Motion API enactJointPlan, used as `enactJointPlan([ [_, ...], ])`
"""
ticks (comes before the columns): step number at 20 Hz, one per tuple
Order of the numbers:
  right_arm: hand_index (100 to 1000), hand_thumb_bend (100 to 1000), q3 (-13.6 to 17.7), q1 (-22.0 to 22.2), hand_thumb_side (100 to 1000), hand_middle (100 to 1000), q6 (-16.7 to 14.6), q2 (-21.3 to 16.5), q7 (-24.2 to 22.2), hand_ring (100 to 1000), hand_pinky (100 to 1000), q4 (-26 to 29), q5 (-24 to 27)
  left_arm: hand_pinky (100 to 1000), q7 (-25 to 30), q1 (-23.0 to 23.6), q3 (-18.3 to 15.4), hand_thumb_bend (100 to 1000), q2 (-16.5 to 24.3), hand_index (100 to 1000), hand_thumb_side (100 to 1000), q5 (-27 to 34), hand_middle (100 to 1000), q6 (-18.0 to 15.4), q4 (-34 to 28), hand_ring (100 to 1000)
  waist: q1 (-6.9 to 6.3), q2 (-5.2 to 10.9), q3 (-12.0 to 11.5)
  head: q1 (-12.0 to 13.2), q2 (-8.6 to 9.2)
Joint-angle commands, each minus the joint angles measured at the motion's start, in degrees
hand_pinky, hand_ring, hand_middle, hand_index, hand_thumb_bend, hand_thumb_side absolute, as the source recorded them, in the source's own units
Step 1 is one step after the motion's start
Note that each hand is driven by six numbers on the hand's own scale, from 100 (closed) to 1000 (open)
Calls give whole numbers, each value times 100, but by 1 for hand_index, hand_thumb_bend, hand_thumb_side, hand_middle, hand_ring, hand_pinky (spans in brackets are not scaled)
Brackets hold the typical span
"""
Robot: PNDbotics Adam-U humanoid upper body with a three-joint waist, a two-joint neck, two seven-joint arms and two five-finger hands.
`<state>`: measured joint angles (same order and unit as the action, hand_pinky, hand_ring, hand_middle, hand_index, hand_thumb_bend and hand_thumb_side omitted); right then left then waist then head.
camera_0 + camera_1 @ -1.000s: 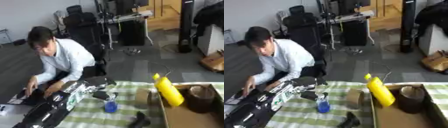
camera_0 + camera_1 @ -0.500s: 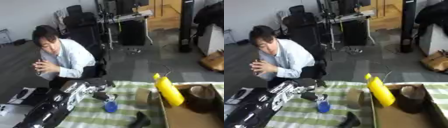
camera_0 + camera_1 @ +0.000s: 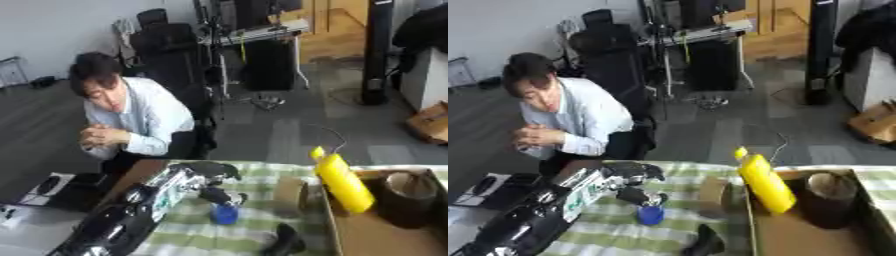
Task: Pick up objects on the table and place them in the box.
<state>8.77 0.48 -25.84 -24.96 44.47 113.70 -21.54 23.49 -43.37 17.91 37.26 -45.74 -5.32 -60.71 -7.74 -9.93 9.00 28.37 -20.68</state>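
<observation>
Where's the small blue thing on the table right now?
The small blue thing sits on the checked cloth left of centre, directly under the left hand, with the cardboard box and the leaning yellow bottle to its right.

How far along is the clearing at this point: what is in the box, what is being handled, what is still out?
Done: the yellow bottle and a dark brown container stand inside the box. In hand: the left hand is over the small blue object; whether it grips it is unclear. Left: a black object on the checked cloth, plus the blue one.
</observation>
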Motion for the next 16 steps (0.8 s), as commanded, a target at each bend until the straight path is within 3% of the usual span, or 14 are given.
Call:
enactJointPlan([
  [1,754,100,-4,-63,1000,810,-491,-74,459,978,908,89,55,788,-60,-171,-94,316,62,1000,1000,-58,1000,3,66,943,51,57,1,40,50],
  [16,755,100,-26,-71,1000,810,-481,-11,442,976,906,89,38,864,-313,-180,-212,340,-31,1000,1000,-565,1000,45,479,984,82,19,8,96,94],
])
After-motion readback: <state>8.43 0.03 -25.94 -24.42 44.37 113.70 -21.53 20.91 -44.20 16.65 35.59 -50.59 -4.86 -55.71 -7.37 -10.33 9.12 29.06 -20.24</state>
